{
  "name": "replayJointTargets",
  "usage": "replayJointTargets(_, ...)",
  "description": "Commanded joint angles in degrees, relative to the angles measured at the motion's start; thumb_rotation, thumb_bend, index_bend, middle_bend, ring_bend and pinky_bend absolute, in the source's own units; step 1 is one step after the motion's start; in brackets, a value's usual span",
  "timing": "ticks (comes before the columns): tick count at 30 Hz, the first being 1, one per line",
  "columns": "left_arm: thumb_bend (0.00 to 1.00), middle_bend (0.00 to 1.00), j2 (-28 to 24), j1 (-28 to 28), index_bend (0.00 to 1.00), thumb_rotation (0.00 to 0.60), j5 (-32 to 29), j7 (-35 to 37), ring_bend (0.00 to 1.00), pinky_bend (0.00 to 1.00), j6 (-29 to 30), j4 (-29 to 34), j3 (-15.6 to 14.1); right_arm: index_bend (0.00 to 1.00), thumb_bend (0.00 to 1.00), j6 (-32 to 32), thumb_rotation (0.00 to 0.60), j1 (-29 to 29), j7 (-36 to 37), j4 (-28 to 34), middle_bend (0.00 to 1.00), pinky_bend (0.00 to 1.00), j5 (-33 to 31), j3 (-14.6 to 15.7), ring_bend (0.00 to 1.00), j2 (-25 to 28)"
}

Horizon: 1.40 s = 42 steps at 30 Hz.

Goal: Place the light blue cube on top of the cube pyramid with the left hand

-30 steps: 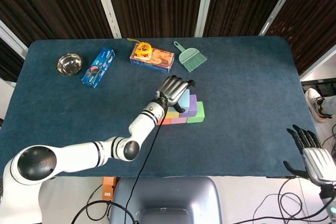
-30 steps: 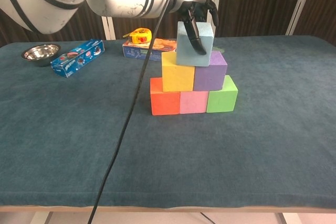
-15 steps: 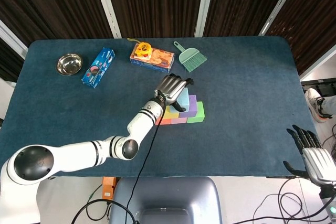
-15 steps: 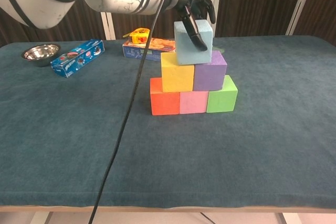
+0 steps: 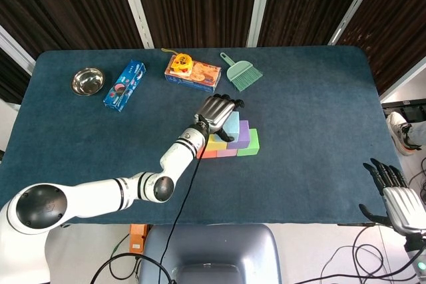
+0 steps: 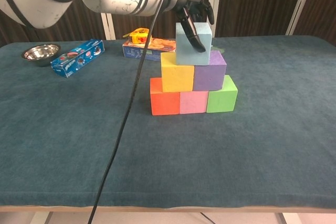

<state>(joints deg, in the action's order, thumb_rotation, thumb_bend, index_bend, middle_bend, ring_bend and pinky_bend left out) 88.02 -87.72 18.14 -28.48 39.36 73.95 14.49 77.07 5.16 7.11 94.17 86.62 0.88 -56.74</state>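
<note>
The light blue cube (image 6: 199,45) sits at the top of the cube pyramid, over the seam between the yellow cube (image 6: 177,78) and the purple cube (image 6: 210,75). Below them stand the red cube (image 6: 165,104), pink cube (image 6: 193,102) and green cube (image 6: 222,99). My left hand (image 6: 188,4) grips the light blue cube from above, with one finger down its front face. From the head view the left hand (image 5: 215,112) covers part of the light blue cube (image 5: 233,122). My right hand (image 5: 394,194) hangs off the table's near right corner, fingers spread and holding nothing.
Along the far side lie a steel bowl (image 5: 88,81), a blue snack box (image 5: 124,85), an orange box (image 5: 194,74) with a yellow tape measure (image 5: 180,63) on it, and a green hand brush (image 5: 241,71). A black cable (image 6: 126,119) hangs from my left arm.
My left hand has shifted the light blue cube slightly left and settled it squarely on the yellow and purple cubes. The right hand has not moved.
</note>
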Motion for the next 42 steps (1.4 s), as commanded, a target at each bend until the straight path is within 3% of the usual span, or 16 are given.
replayJointTargets(1,0.0,0.23,0.1,-0.3,0.26,0.529,-0.1,-0.4,0.13,0.21,0.0,0.0,-0.4,0.0,0.21,0.0,0.6,0.0,0.1,0.0,0.0,0.0,0.0,0.0,0.0,0.0)
replayJointTargets(6,0.0,0.11,0.2,-0.5,0.26,0.518,0.4,-0.6,0.07,0.21,0.9,0.3,-0.2,0.0,0.21,0.0,0.6,0.0,0.1,-0.1,0.0,0.0,0.0,0.0,0.0,0.1)
replayJointTargets(15,0.0,0.01,-1.5,0.3,0.22,0.499,1.8,-0.5,0.02,0.21,3.3,3.8,0.3,0.0,0.21,0.0,0.6,0.0,0.0,-0.1,0.0,0.0,-0.1,0.0,0.0,0.0)
replayJointTargets(18,0.0,0.0,-4.9,1.2,0.19,0.498,2.9,-1.4,0.0,0.21,5.3,9.1,0.0,0.0,0.21,0.1,0.6,-0.1,0.0,-0.1,0.0,0.0,0.1,0.0,0.0,0.0)
replayJointTargets(21,0.0,0.0,-11.4,3.9,0.12,0.499,6.7,-2.7,0.0,0.2,9.9,19.5,-1.3,0.0,0.21,0.5,0.6,-0.2,0.2,-0.1,0.0,0.0,0.3,0.0,0.0,0.1)
replayJointTargets(24,0.0,0.0,-19.9,9.8,0.03,0.504,14.7,-4.8,0.0,0.19,19.1,32.8,-4.9,0.0,0.21,1.3,0.6,-0.5,0.3,0.0,0.0,0.0,0.7,0.0,0.0,0.1)
replayJointTargets(28,0.0,0.0,-28.9,23.8,0.0,0.56,34.7,-7.5,0.0,0.17,38.2,46.0,-15.2,0.0,0.21,2.2,0.6,-0.9,-0.4,0.2,0.0,0.0,1.1,0.0,0.0,-0.1)
replayJointTargets(29,0.0,0.0,-29.5,26.1,0.0,0.581,37.8,-7.4,0.0,0.17,40.5,46.7,-16.9,0.0,0.21,2.3,0.6,-0.9,-0.6,0.2,0.0,0.0,1.1,0.0,0.0,-0.2)
replayJointTargets(30,0.0,0.0,-30.7,31.3,0.0,0.594,44.1,-6.7,0.0,0.16,45.7,47.8,-20.8,0.0,0.21,2.3,0.6,-0.9,-1.3,0.4,0.0,0.0,1.1,0.0,0.0,-0.3)
replayJointTargets(34,0.0,0.0,-30.8,48.6,0.0,0.6,60.5,0.4,0.0,0.15,58.6,43.7,-32.1,0.0,0.21,2.3,0.6,-0.9,-4.7,1.1,0.0,0.0,0.9,0.0,0.0,-1.3)
replayJointTargets(36,0.0,0.0,-28.7,55.5,0.0,0.6,65.1,6.8,0.0,0.14,63.1,38.2,-35.0,0.0,0.21,2.5,0.6,-0.9,-6.1,1.4,0.0,0.0,0.7,-0.2,0.0,-1.7)
replayJointTargets(39,0.0,0.0,-22.7,65.4,0.0,0.6,67.1,19.0,0.0,0.14,68.3,25.1,-35.9,0.0,0.21,2.2,0.6,-0.9,-7.9,1.8,0.0,0.0,-0.6,-0.6,0.0,-2.4)
replayJointTargets(42,0.0,0.0,-16.5,72.1,0.0,0.6,65.2,26.9,0.0,0.14,70.2,13.8,-33.6,0.0,0.21,1.8,0.6,-0.7,-9.3,1.9,0.0,0.0,-2.5,-1.4,0.0,-2.9)
